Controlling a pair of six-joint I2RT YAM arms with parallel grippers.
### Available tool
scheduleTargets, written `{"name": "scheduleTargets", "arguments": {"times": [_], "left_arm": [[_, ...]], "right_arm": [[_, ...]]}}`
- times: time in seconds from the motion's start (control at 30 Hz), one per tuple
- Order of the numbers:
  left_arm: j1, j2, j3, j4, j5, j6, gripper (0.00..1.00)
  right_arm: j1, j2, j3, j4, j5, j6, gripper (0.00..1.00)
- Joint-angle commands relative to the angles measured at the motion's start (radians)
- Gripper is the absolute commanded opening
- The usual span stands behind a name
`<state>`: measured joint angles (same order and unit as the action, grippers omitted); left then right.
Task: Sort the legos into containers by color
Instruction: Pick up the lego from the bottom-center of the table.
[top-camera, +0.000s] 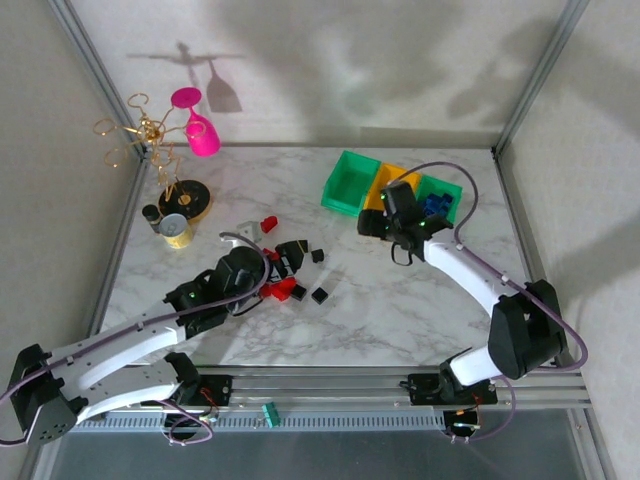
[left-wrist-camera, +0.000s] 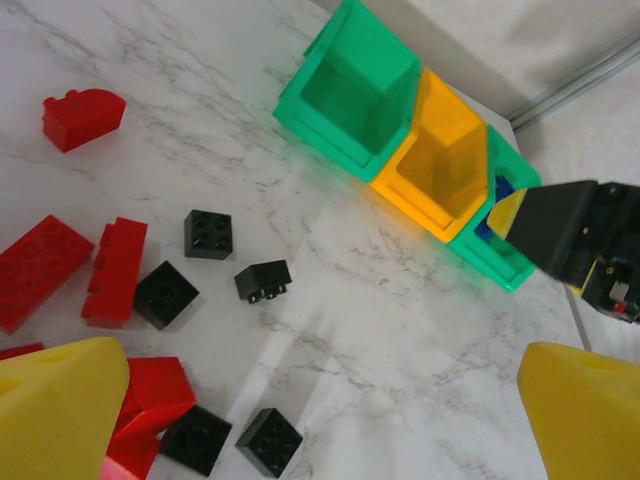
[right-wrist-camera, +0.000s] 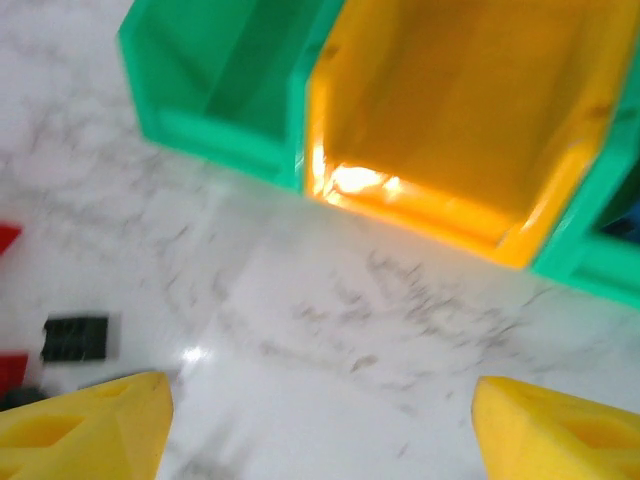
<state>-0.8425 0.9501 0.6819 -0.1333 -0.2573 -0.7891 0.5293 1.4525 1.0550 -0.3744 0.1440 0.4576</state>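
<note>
Red legos (left-wrist-camera: 115, 270) and black legos (left-wrist-camera: 263, 281) lie scattered on the marble left of centre, and my left gripper (left-wrist-camera: 320, 420) hangs open over them with nothing between its yellow fingers (left-wrist-camera: 55, 400). From above, that gripper (top-camera: 272, 272) sits at the middle of the pile. The containers stand in a row at the back: a green bin (top-camera: 340, 195), a yellow bin (top-camera: 378, 190), and a green bin (top-camera: 455, 192) with blue legos (top-camera: 433, 206) in it. My right gripper (right-wrist-camera: 320, 430) is open and empty over bare marble just in front of the yellow bin (right-wrist-camera: 450, 120).
A gold wire stand with a pink glass (top-camera: 195, 125) and a small round tin (top-camera: 176, 230) occupy the back left. Metal frame posts line both sides. One black lego (right-wrist-camera: 76, 338) lies left of the right gripper. Bare marble stretches between the pile and the bins.
</note>
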Motion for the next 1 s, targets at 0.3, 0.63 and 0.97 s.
{"name": "scheduleTargets", "arguments": {"times": [0.3,0.63,0.97], "left_arm": [[0.005,-0.131,-0.108,-0.137,-0.033,-0.088,1.0],[0.006,-0.192,-0.145,-0.18,-0.037,-0.123,1.0],[0.006,-0.193,-0.153,-0.18,-0.039,-0.125,0.99]], "right_arm": [[0.336,0.042,-0.091,0.04,-0.013,0.005,0.84],[0.457,0.188,-0.114,0.055,-0.014,-0.033,0.79],[0.468,0.305,-0.066,0.066,-0.002,-0.059,0.68]]}}
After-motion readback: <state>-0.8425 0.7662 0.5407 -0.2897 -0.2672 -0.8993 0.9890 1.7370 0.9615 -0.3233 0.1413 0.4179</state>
